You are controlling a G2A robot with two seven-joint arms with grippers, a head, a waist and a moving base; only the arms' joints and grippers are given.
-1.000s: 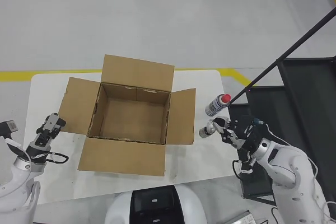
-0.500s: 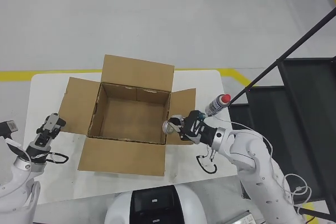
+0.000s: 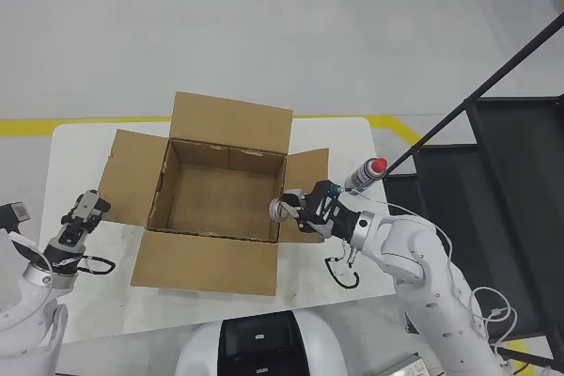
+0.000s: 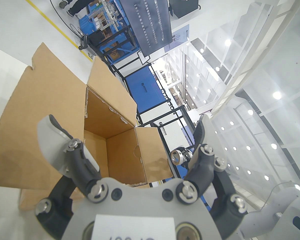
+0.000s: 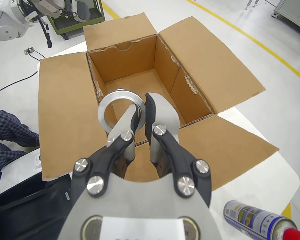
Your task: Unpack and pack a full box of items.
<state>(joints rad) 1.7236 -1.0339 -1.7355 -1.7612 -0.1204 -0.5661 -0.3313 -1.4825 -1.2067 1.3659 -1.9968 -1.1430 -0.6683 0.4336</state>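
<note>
Packing looks barely begun: the cardboard box [image 3: 221, 202] sits open on the table [image 3: 75, 155], its floor bare. The right gripper [image 5: 141, 108] pinches a small metal ring [image 5: 120, 111] by its band, over the box wall on its own side. A red-capped spray can [image 3: 365, 175] waits beyond that flap. The left gripper [image 3: 80, 218] hangs spread, holding nothing, beside the opposite flap.

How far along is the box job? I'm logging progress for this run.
Done: the cardboard box stands open, flaps out, with nothing visible inside, so unpacking looks finished. In hand: the right gripper is shut on a metal ring at the box's rim, seemingly the first item going back. Left: the spray can lies outside the box; the left gripper is open and holds nothing.
</note>
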